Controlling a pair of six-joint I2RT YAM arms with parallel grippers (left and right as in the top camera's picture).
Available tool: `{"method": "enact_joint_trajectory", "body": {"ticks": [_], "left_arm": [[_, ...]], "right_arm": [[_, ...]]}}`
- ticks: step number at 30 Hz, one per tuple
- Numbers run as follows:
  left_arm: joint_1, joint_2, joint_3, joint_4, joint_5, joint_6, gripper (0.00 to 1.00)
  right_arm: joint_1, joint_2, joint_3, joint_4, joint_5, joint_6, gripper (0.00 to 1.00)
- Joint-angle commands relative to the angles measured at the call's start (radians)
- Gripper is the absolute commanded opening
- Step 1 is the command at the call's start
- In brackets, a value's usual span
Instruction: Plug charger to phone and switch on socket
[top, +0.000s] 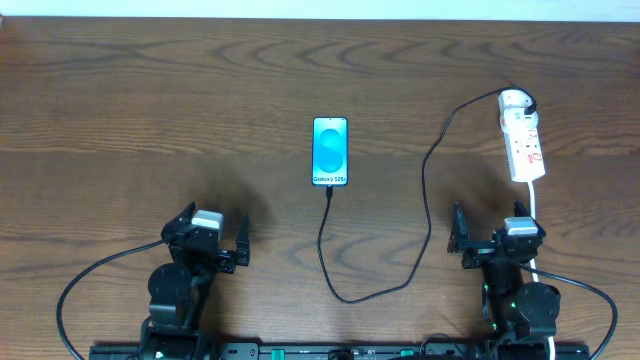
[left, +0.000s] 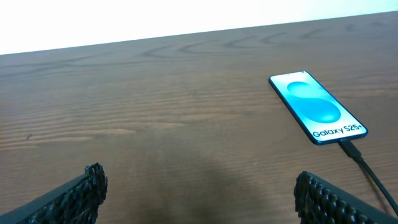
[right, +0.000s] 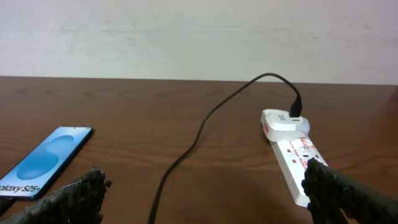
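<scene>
The phone (top: 330, 151) lies flat mid-table, blue screen up; it also shows in the left wrist view (left: 318, 107) and the right wrist view (right: 43, 161). The black charger cable (top: 425, 180) has its tip in the phone's near end (left: 348, 147), loops toward me, then runs up to the white power strip (top: 524, 143), where its plug sits in a white adapter at the far end (right: 294, 112). My left gripper (top: 213, 248) is open and empty, near-left of the phone. My right gripper (top: 490, 238) is open and empty, just near of the strip.
The strip's white cord (top: 534, 200) runs toward me past my right arm. The dark wooden table (top: 150, 120) ends at a pale wall (right: 186, 37) at the far side.
</scene>
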Motion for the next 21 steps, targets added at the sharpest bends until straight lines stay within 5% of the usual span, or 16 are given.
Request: {"method": "enact_joint_trajectory", "body": {"ticks": [1,9,21], "left_arm": [[0.005,-0.027,-0.015,-0.043,-0.030,-0.048,0.98],[0.005,-0.072,-0.015,-0.050,-0.097,-0.148,0.98],[0.005,-0.135,-0.015,-0.052,-0.100,-0.114,0.98]], "right_arm": [[-0.004,-0.006,-0.002,-0.005,0.002,-0.012,0.99],[-0.004,-0.006,-0.002,-0.005,0.002,-0.012,0.99],[-0.004,-0.006,-0.002,-0.005,0.002,-0.012,0.99]]}}
